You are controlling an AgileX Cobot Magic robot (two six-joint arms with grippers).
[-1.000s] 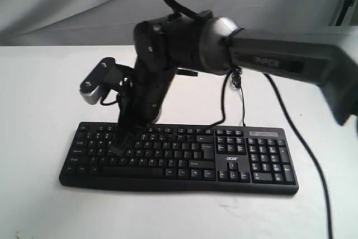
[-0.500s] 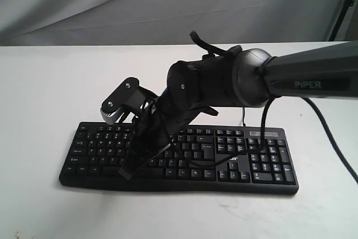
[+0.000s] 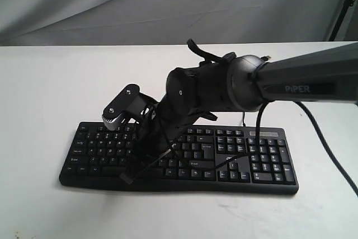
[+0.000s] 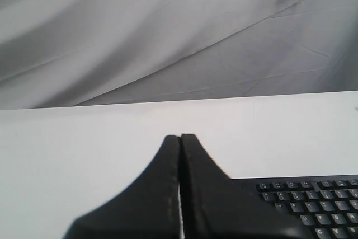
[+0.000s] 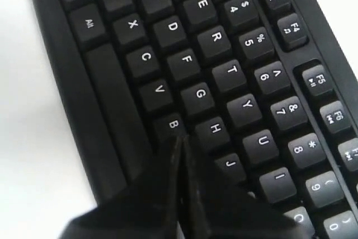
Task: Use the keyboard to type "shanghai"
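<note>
Both closed: right fingers (image 5: pixel 159 200) over keyboard's (image 5: pixel 112 99) front rows, left fingers (image 4: pixel 156 194) beside its edge.

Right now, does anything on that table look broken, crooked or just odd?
Only one thing: a thin black cable from the right arm sags across the keyboard keys near the right gripper, where it might snag. The keyboard itself looks intact and flat.

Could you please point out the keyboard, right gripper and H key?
keyboard (image 3: pixel 268 160): exterior view, number pad.
right gripper (image 5: pixel 180 141): right wrist view, closed fingertips.
H key (image 5: pixel 213 131): right wrist view, keycap.
</note>
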